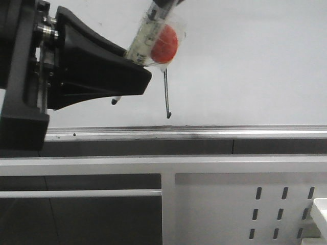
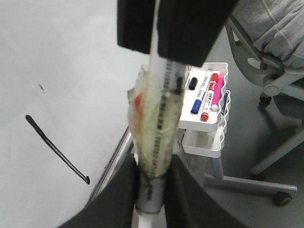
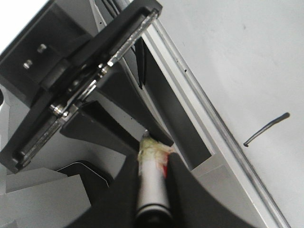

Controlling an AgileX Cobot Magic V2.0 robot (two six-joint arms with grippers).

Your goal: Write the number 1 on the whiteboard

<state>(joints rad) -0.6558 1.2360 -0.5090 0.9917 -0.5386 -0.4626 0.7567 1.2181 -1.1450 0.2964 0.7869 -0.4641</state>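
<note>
Left gripper (image 1: 144, 76) enters from the left of the frame, fingers pointing right, wrist level; in its wrist view both fingers (image 2: 124, 190) press against the marker (image 2: 154, 128); right gripper (image 3: 153, 175) likewise clamps the marker, fingers close together.

The thin black marker stroke's (image 1: 166, 95) upper end hides behind the tape-wrapped marker with a red patch (image 1: 153, 38), itself cropped at the front view's top edge.

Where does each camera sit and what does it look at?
Front: faces forward at the glossy white whiteboard and thin black number 1; the black left gripper shows.
Left wrist: on the left arm, looking past the tape-wrapped marker it grips.
Right wrist: on the right arm; right gripper clasps that marker.
All three see the number 1.
</note>
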